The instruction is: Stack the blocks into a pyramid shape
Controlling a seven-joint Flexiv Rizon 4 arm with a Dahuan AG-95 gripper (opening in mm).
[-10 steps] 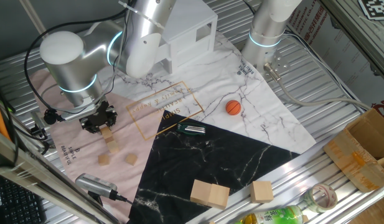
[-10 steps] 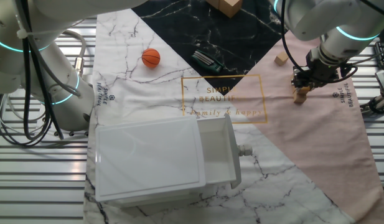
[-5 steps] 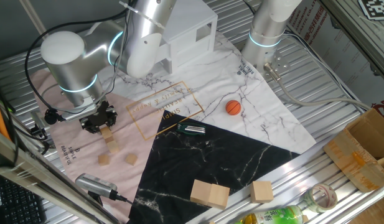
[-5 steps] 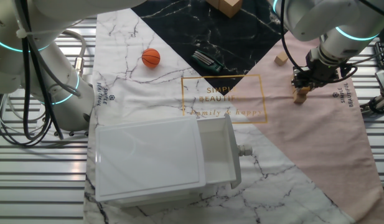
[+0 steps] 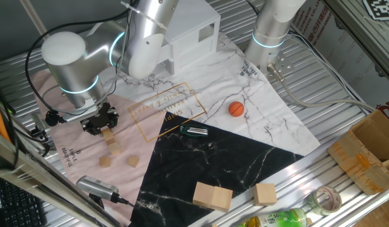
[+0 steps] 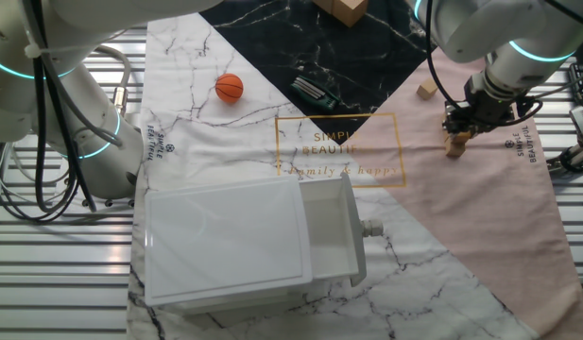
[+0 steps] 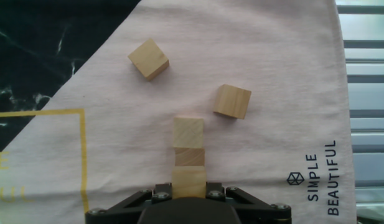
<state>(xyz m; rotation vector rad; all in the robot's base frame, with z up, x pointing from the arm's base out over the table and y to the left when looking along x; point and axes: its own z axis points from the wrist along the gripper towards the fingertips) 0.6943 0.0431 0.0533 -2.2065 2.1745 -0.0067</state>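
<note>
One fixed view: gripper at left, clamped on a block. The other fixed view: same block, right edge. Hand view: loose blocks at centre; releasing off-centre could topple the row.

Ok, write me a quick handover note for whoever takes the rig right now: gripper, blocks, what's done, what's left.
Gripper: low over the pink cloth, jaws on either side of a small block; whether it is clamped is not clear.
Blocks: in the hand view, three sit in a tight line running out from the gripper: the one between the jaws, a middle one, an end one. Two more lie loose farther out. Only five show in that view.
Done: what looks like a bottom row being laid.
Left: the loose blocks, and the rest of the upper tiers; stacking looks under way.
</note>
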